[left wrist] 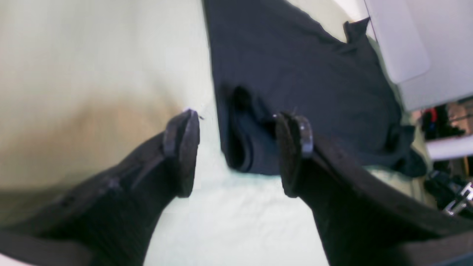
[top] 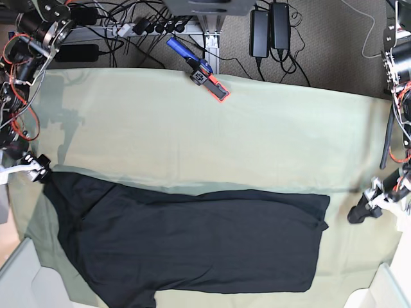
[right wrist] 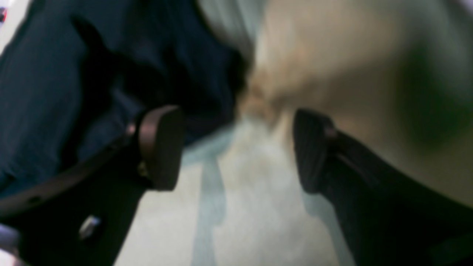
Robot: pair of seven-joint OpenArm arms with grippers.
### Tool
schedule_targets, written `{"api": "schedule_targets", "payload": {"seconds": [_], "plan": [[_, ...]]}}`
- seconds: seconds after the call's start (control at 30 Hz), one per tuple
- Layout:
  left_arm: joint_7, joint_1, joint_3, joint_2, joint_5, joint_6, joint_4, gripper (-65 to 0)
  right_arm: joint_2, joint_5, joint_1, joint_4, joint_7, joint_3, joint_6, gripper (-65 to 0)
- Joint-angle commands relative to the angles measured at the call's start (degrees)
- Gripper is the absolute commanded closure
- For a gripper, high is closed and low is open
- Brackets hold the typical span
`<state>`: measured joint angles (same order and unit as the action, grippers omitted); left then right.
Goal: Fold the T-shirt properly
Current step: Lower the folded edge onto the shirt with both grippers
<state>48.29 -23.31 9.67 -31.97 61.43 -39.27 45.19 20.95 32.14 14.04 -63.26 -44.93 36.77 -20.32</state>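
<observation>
The black T-shirt (top: 192,244) lies spread along the near half of the pale green cloth (top: 257,141), its top edge folded over. My left gripper (top: 357,213) hangs open just off the shirt's right end. In the left wrist view the left gripper (left wrist: 236,151) holds nothing, and a rolled corner of the T-shirt (left wrist: 295,74) lies just beyond its fingertips. My right gripper (top: 37,169) is at the shirt's far left corner. The blurred right wrist view shows the right gripper (right wrist: 236,149) open and empty, with the T-shirt (right wrist: 55,92) beside its left finger.
A blue and red tool (top: 200,69) lies at the cloth's back edge. Cables and power adapters (top: 270,29) sit behind it. White bins stand at the front left corner (top: 16,282) and the front right corner (top: 388,289).
</observation>
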Motion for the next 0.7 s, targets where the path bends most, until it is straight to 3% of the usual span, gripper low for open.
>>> {"api": "schedule_targets", "payload": {"seconds": [0.0,0.13,0.3,0.67], "plan": [[-0.79,-1.11,0.22,-1.01,1.70,-0.73,0.98,-36.6,-0.22,1.40,1.31,-0.90,1.44,0.02,-3.04,-44.7],[-0.22,-0.15,0.22,-0.70,2.23,-0.73,0.98,-36.6,-3.98,1.53,1.84,-0.57,4.15,0.02,-3.02,-44.7],[0.24,-0.17,0.22,-0.57,2.27,-0.73,0.98,-36.6,-6.43,1.55,2.62,-0.52,6.45,0.02,-2.84,-44.7],[1.66,0.85,0.22,0.83,5.20,-0.73,0.90,-36.6,-6.80,1.27,6.27,-0.50,7.69,-0.02,-2.86,-44.5]]}}
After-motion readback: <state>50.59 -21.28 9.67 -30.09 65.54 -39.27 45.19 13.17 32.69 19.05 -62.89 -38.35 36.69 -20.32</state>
